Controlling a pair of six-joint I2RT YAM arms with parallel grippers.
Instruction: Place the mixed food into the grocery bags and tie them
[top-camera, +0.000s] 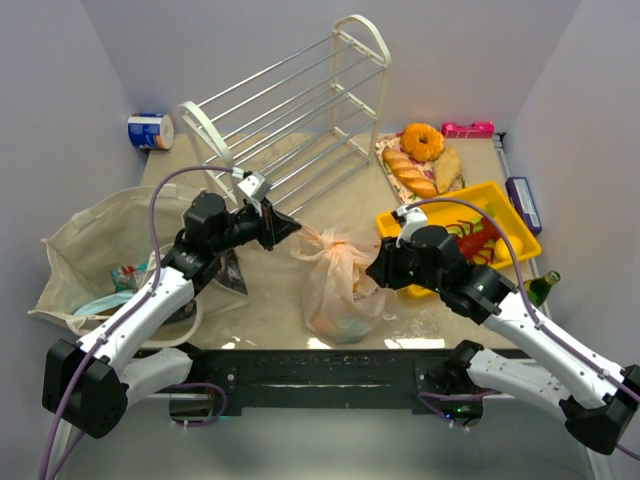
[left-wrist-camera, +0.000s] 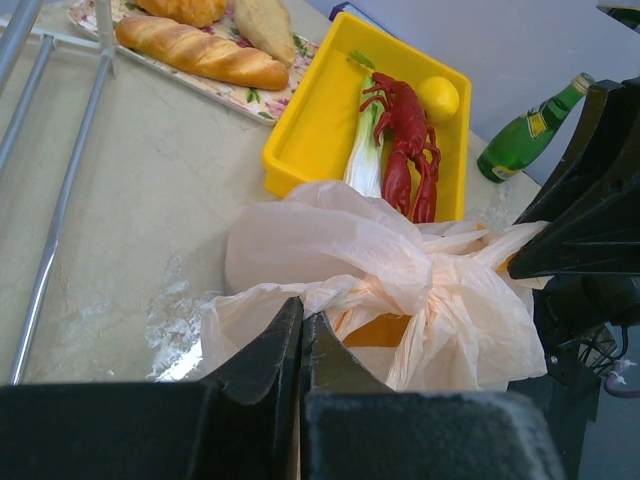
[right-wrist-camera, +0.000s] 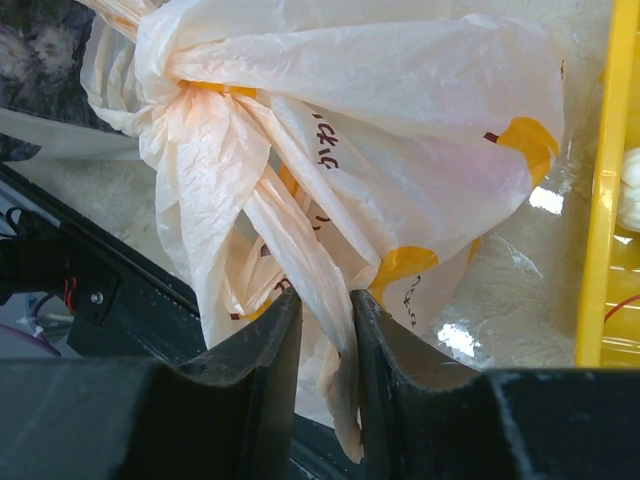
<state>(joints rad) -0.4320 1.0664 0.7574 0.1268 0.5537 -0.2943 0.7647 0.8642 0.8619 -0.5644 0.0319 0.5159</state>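
Left end effector (left-wrist-camera: 301, 318) is pinched tight on 1 flap of the peach-pink bag (top-camera: 335, 285), dead centre in the top view. Right end effector (right-wrist-camera: 327, 310) nips another strip. Looks like the tying step; next up, opposite pulls.

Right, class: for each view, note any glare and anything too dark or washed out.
Top external: soft, even light; white glare patches on the table near the plastic bag. Left wrist: streaky sheen on the table; left gripper near-black, detail lost. Right wrist: the bag's upper folds wash out towards white; bright spots on the table; right gripper in shadow.
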